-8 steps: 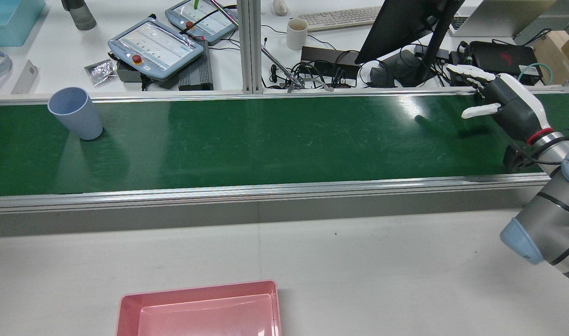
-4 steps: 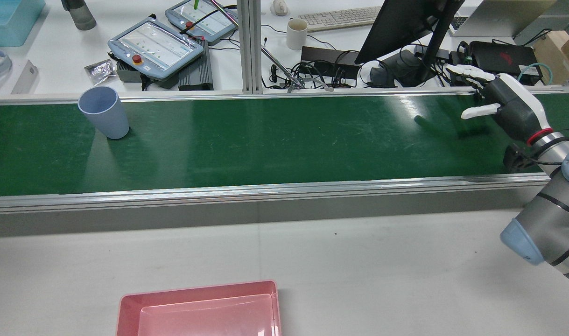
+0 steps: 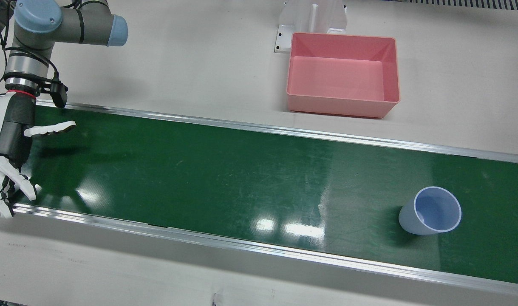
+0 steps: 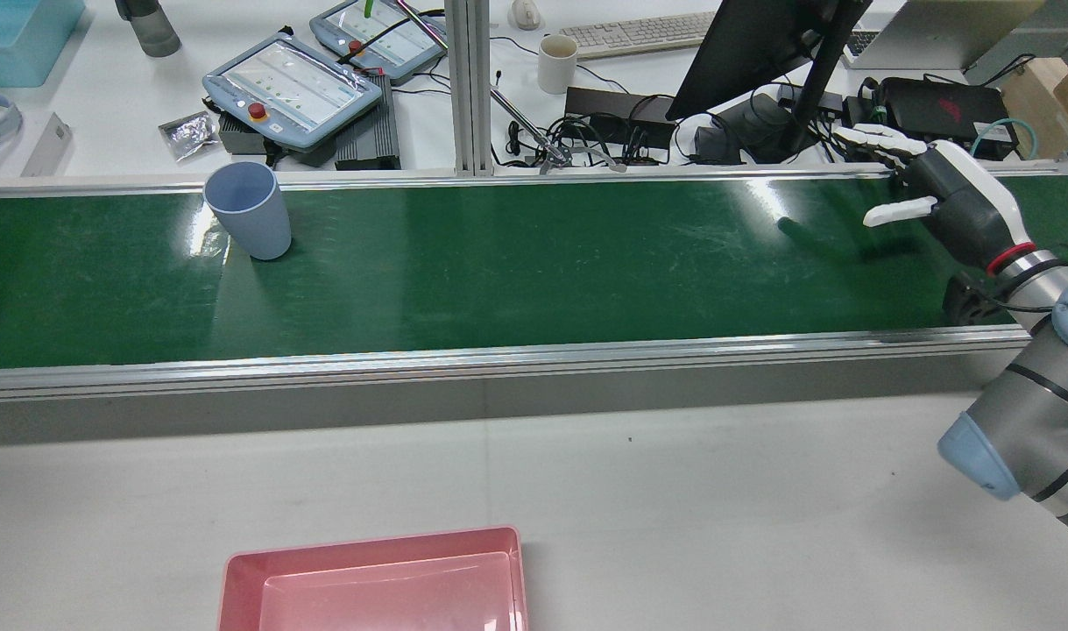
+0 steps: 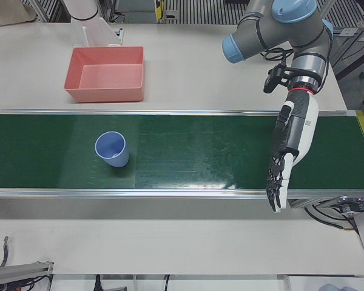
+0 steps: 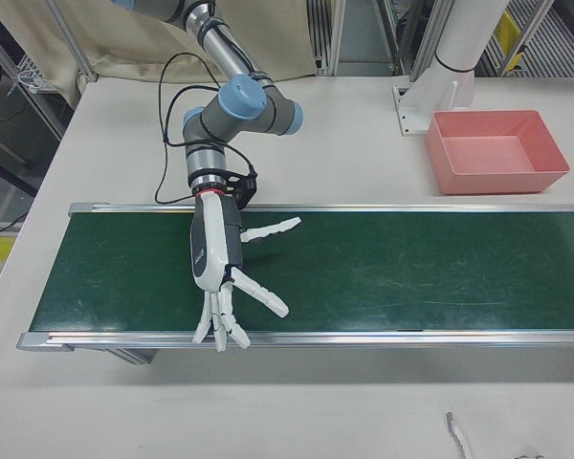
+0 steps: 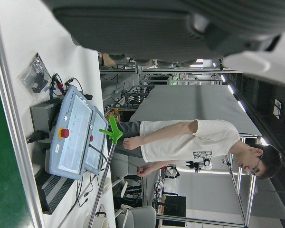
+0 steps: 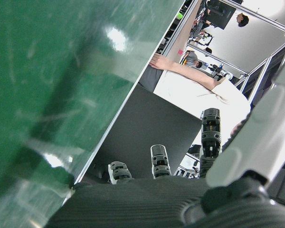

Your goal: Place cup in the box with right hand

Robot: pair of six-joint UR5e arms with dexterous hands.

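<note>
A light-blue cup (image 4: 249, 210) stands upright on the green belt (image 4: 534, 263), near its far edge in the rear view. It also shows in the front view (image 3: 431, 212) and the left-front view (image 5: 112, 150). My right hand (image 4: 945, 197) is open and empty, fingers spread, low over the belt's other end, far from the cup; it also shows in the front view (image 3: 12, 148) and the right-front view (image 6: 220, 258). My left hand (image 5: 291, 139) is open and empty over the belt, beyond the cup. The pink box (image 3: 339, 106) sits empty on the white table beside the belt.
Behind the belt's far rail in the rear view are two teach pendants (image 4: 293, 88), a mug (image 4: 556, 63), cables and a monitor (image 4: 753, 44). The belt has raised metal rails (image 4: 498, 359) along both sides. A person shows in the left hand view (image 7: 190, 142).
The cup has moved right along the belt in the rear view, toward my right hand. My right hand has hardly moved and stays open.
</note>
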